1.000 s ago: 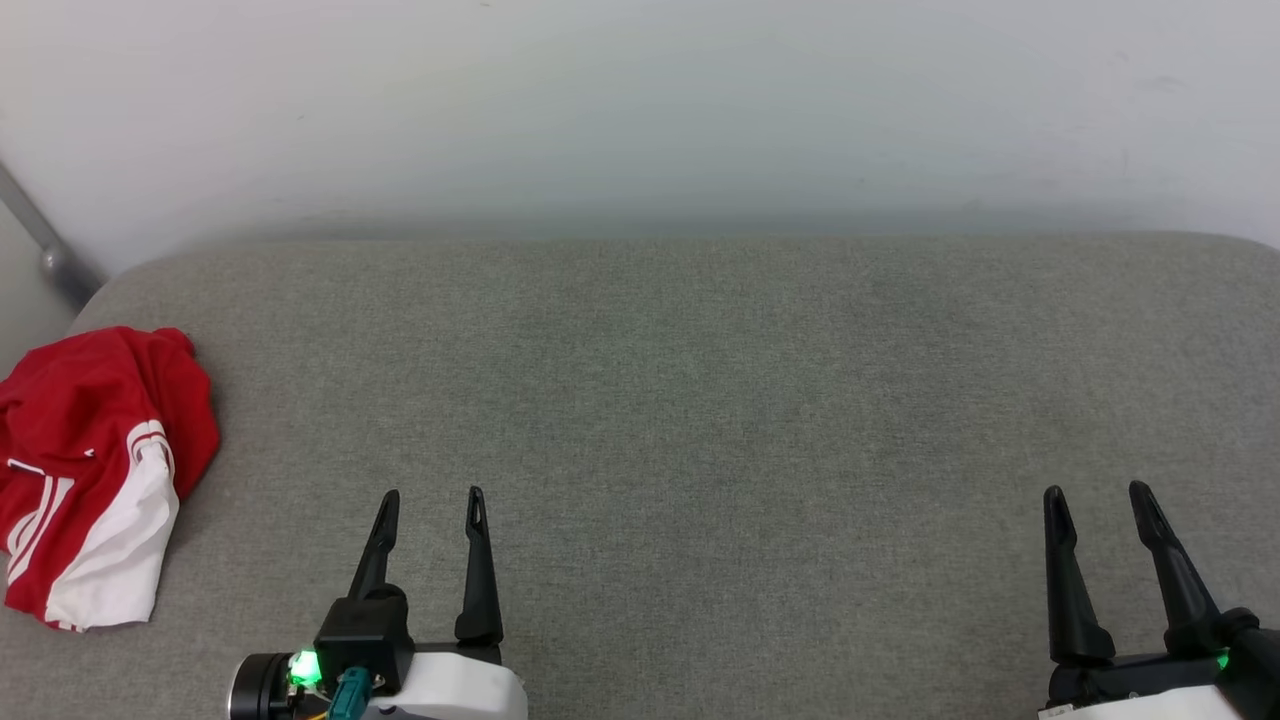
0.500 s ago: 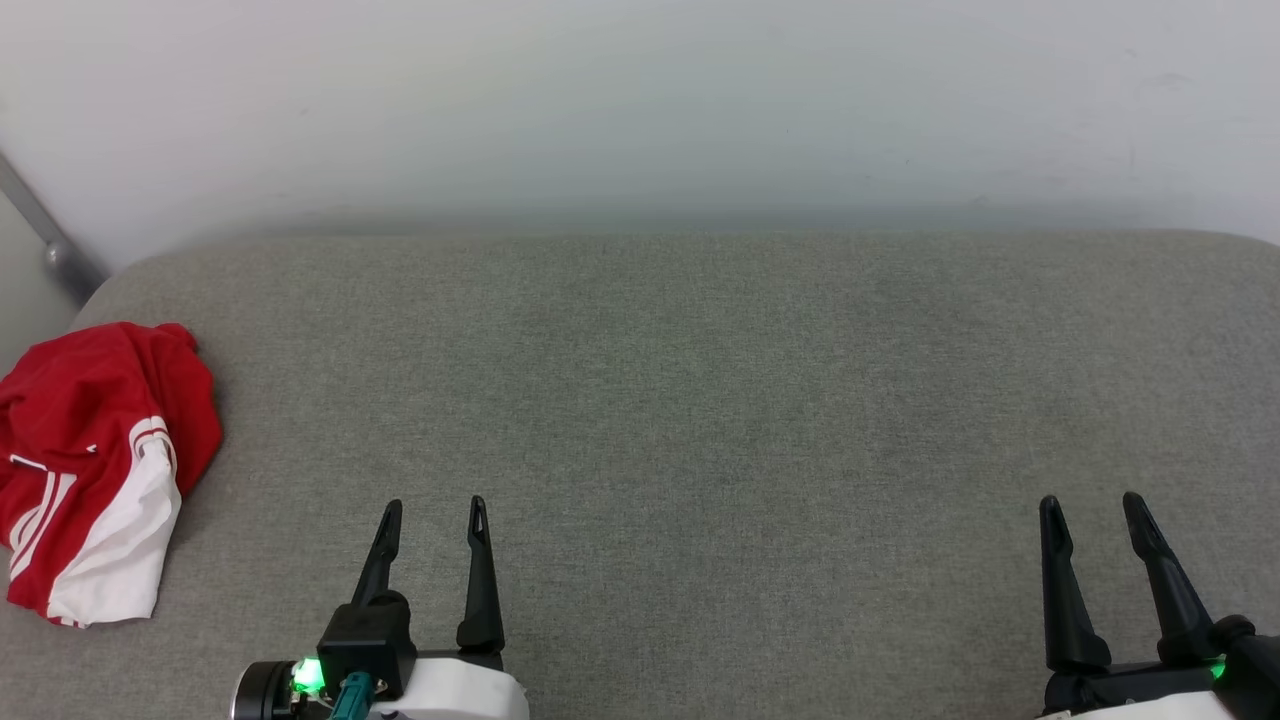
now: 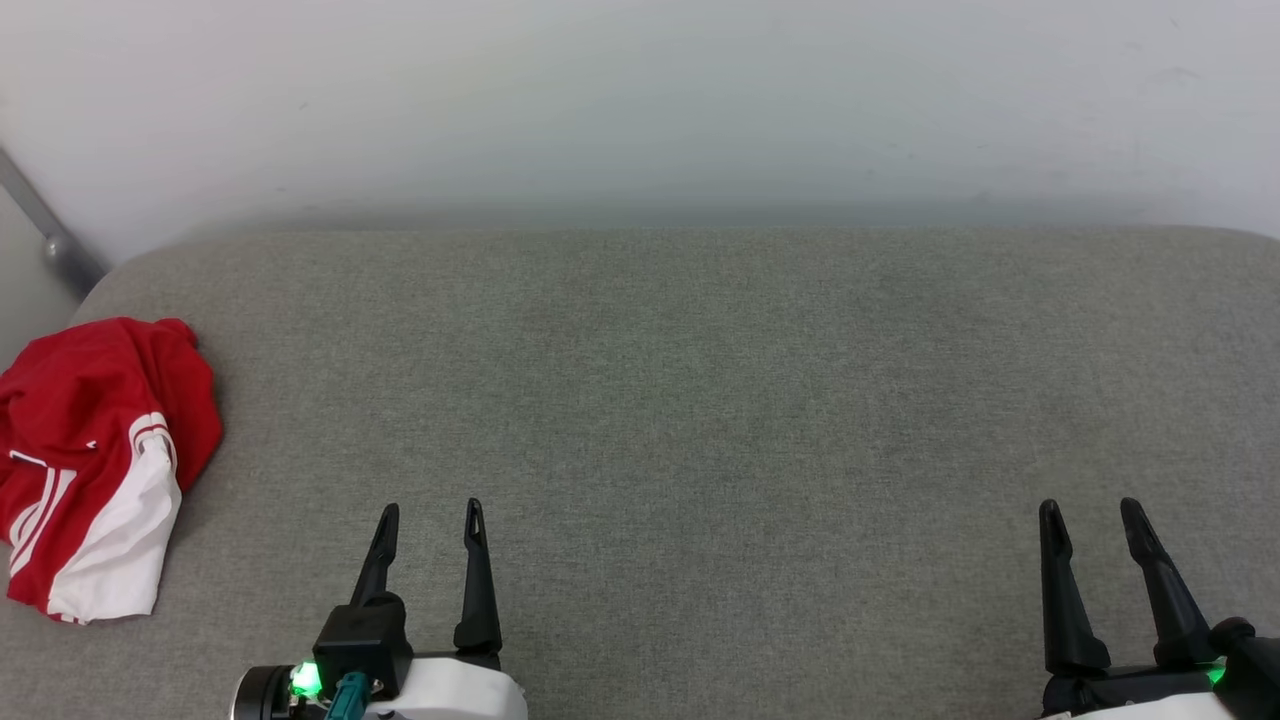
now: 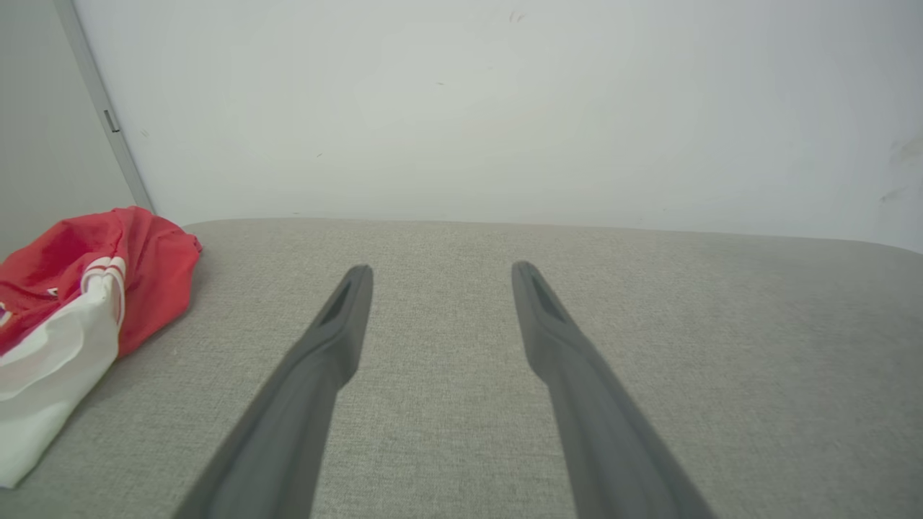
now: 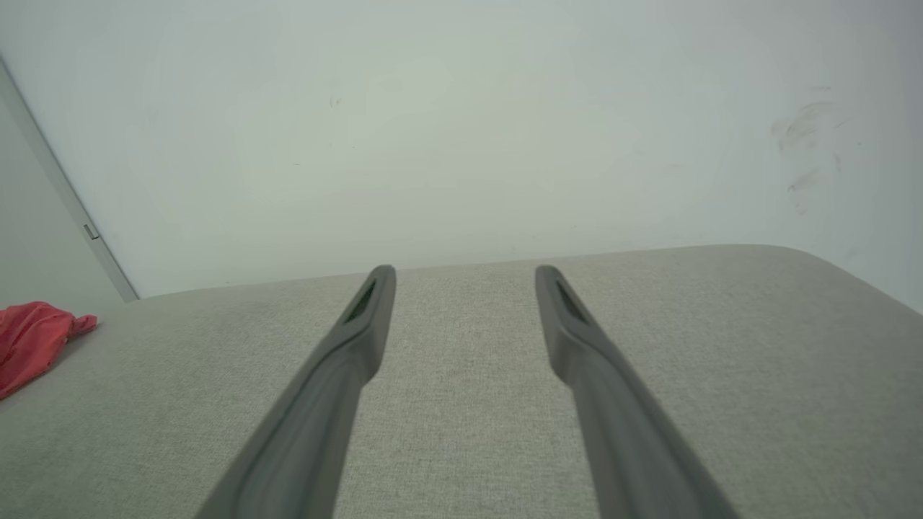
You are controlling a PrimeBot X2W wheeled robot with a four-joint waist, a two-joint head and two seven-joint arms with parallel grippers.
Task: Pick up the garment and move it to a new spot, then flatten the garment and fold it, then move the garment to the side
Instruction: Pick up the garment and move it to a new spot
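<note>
The garment [image 3: 95,460], a red shirt with a white sleeve and striped trim, lies crumpled at the far left edge of the grey cushioned surface [image 3: 700,400]. In the left wrist view the garment [image 4: 79,303] sits left of my fingers, and the right wrist view catches a red corner of the garment [image 5: 32,342] at its left edge. My left gripper [image 3: 430,512] stands open low in the head view, well to the right of the garment, nothing between its fingers. My right gripper [image 3: 1090,510] is open at the lower right, also holding nothing.
A pale wall [image 3: 640,100] rises directly behind the cushion's far edge. A grey metal bar [image 3: 40,235] slants down at the back left corner, just behind the garment. The cushion's left edge runs close beside the garment.
Both grippers have drawn back a little toward the bottom of the head view. The garment lies as before.
</note>
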